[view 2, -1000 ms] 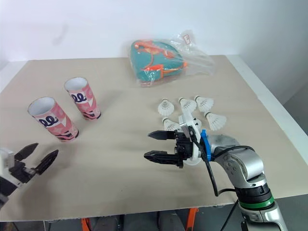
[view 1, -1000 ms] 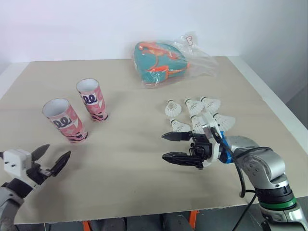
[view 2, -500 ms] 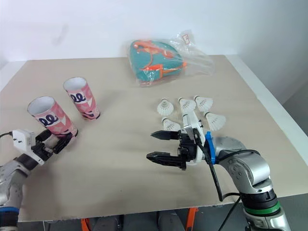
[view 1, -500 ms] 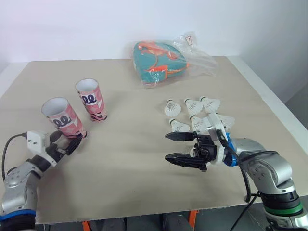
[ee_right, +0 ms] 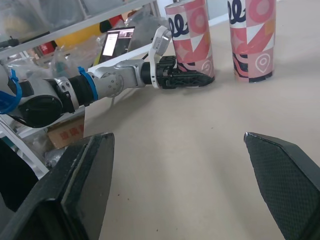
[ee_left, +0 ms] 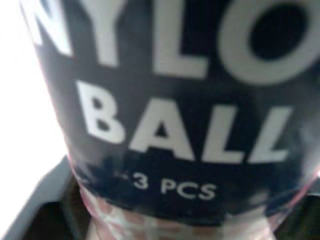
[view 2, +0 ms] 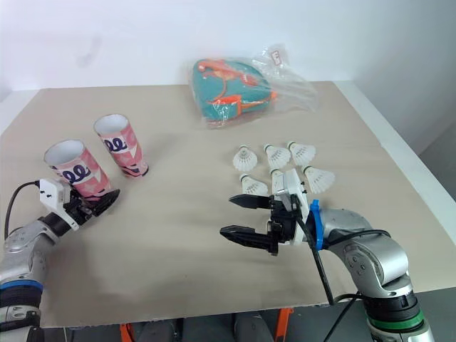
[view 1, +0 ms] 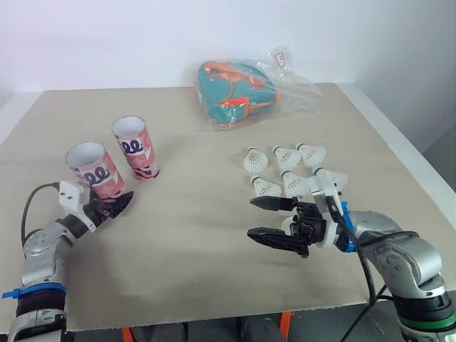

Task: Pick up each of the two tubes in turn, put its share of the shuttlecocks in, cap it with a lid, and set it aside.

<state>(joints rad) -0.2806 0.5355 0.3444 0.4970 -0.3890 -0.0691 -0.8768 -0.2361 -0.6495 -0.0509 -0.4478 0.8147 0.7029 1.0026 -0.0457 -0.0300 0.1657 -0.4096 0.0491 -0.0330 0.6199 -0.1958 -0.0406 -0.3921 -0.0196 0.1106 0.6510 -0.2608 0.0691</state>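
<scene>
Two pink patterned tubes stand open-topped at the left of the table. The nearer tube (view 1: 92, 171) has its base between the fingers of my left gripper (view 1: 110, 206), which is open around it; contact is unclear. In the left wrist view its dark label (ee_left: 170, 95) is pressed close. The farther tube (view 1: 136, 146) stands free. Several white shuttlecocks (view 1: 285, 169) lie at the right. My right gripper (view 1: 251, 217) hovers open just in front of them, with nothing between its fingers (ee_right: 85, 185). It looks across at both tubes (ee_right: 191, 35) and the left gripper (ee_right: 187, 78).
A clear plastic bag (view 1: 246, 89) holding a teal and orange thing lies at the back of the table. Bare tabletop (view 1: 192, 214) stretches between the two grippers. The table's right edge (view 1: 406, 160) runs close beside the shuttlecocks.
My left gripper has travelled forward from the table's near left corner to the nearer tube's base, which has shifted slightly. The right gripper has drifted a little right and toward the front edge.
</scene>
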